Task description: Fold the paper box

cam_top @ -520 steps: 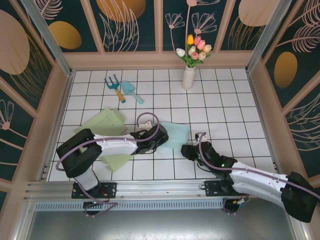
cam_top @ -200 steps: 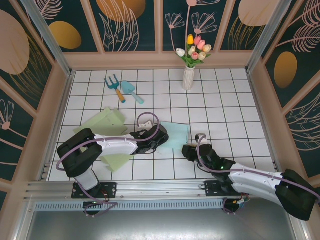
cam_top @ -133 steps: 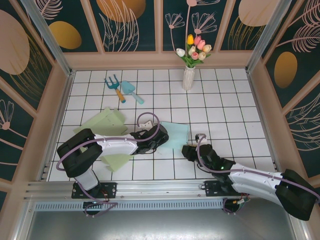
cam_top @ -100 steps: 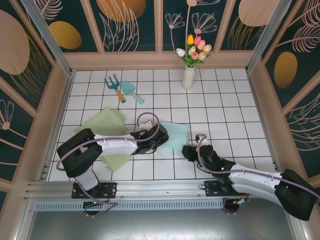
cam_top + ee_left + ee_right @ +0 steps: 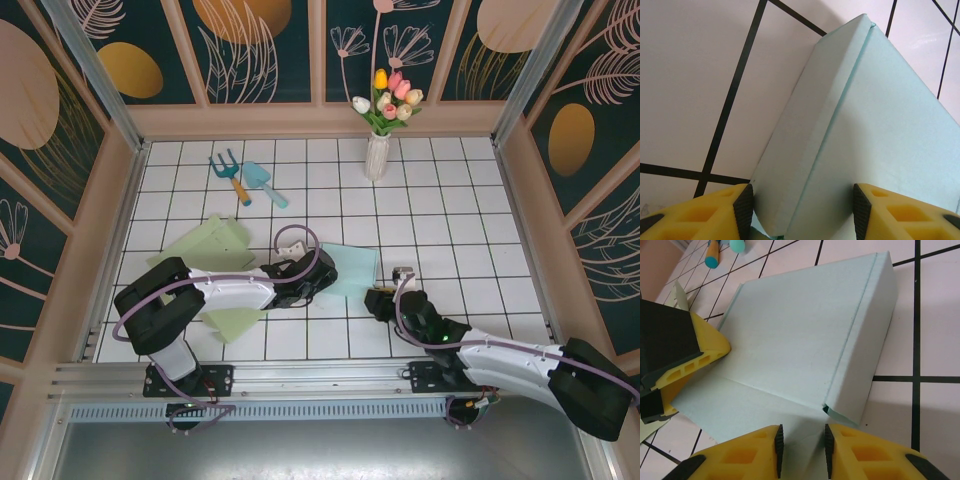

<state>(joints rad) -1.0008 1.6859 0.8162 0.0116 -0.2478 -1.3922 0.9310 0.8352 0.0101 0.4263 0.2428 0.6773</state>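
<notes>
Nearby, green sheets (image 5: pixel 205 243), trowel (image 5: pixel 262 182), vase (image 5: pixel 376 157) (left fingers (image 5: pixel 695 215), right fingers (image 5: pixel 870 455) both apart over paper box (image 5: pixel 805 325)).

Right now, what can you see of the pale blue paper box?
The paper box is pale blue thin card, partly folded: a broad flat panel with a narrow side strip creased up along one long edge. It lies on the white tiled table near the middle. The left gripper straddles one folded edge with open fingers; the right gripper sits at the near edge, contact unclear.
</notes>
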